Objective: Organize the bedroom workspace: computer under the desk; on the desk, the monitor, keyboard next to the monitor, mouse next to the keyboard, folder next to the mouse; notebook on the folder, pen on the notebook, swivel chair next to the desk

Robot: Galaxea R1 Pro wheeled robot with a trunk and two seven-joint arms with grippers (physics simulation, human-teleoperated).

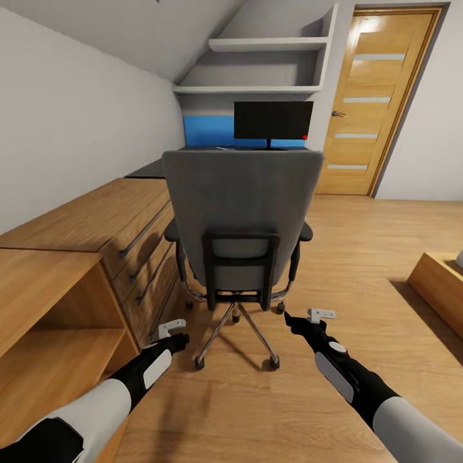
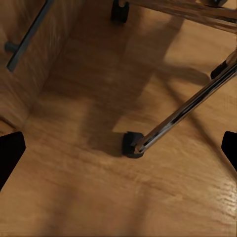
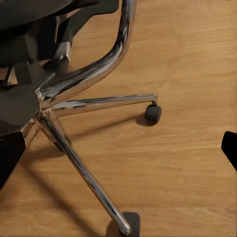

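Observation:
The grey swivel chair [image 1: 241, 212] stands in front of me, its tall back toward me and its chrome base [image 2: 187, 106] [image 3: 84, 163] on the wood floor. Behind it the black monitor [image 1: 273, 120] stands on the black-topped desk [image 1: 149, 170] with the blue back panel. My left gripper [image 1: 175, 335] [image 2: 118, 153] hovers open low beside the chair's near left caster. My right gripper [image 1: 301, 321] [image 3: 118, 150] is open too, low at the chair's right rear. The chair back hides the seat. The folder, notebook, pen, keyboard, mouse and computer are out of view.
A wooden drawer chest [image 1: 122, 225] with dark handles runs along the left wall, and an open wooden shelf unit [image 1: 51, 308] stands nearer to me. A wooden door [image 1: 379, 103] is at the back right. Low wooden furniture [image 1: 440, 276] sits at the right edge. Wood floor [image 1: 360, 238] opens right of the chair.

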